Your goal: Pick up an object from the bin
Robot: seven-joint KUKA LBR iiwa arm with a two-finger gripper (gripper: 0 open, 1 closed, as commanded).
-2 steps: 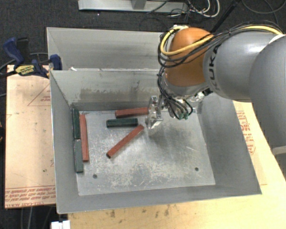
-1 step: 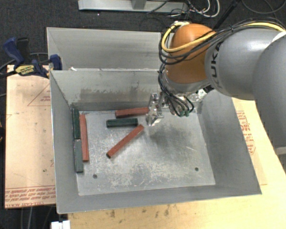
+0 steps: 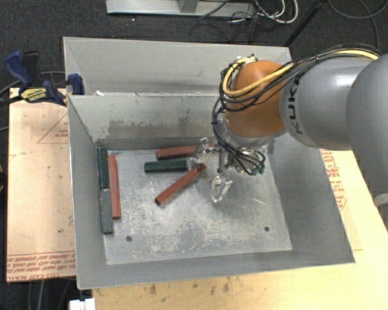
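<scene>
**Bin** (image 3: 200, 234), grey metal, sloped walls, scuffed floor. I list the contents from the left wall across.

1. **Upper green bar** (image 3: 102, 166) and **lower green bar** (image 3: 107, 213): dark green, slim, lying end to end along the foot of the left wall.
2. **Long red-brown bar** (image 3: 114, 186): flat on the floor, just beside the two green ones on their right and parallel to them.
3. **Short green bar** (image 3: 165, 166): mid-floor, nearly level across my view.
4. **Back red-brown bar** (image 3: 177, 152): just behind the short green bar, toward the rear wall.
5. **Slanted red-brown bar** (image 3: 180, 186): flat on the floor, running from lower left to upper right. Its upper end is near the short green bar's right end. It is the item nearest the hand.
6. **Hand** (image 3: 218, 191): low over the bin floor, just right of the slanted bar's upper end. I cannot tell whether it is apart or together.
7. **Orange cover** (image 3: 252, 102): above the hand, looped with yellow and black cables.
8. **Arm** (image 3: 339, 99): grey, entering from the right.
</scene>
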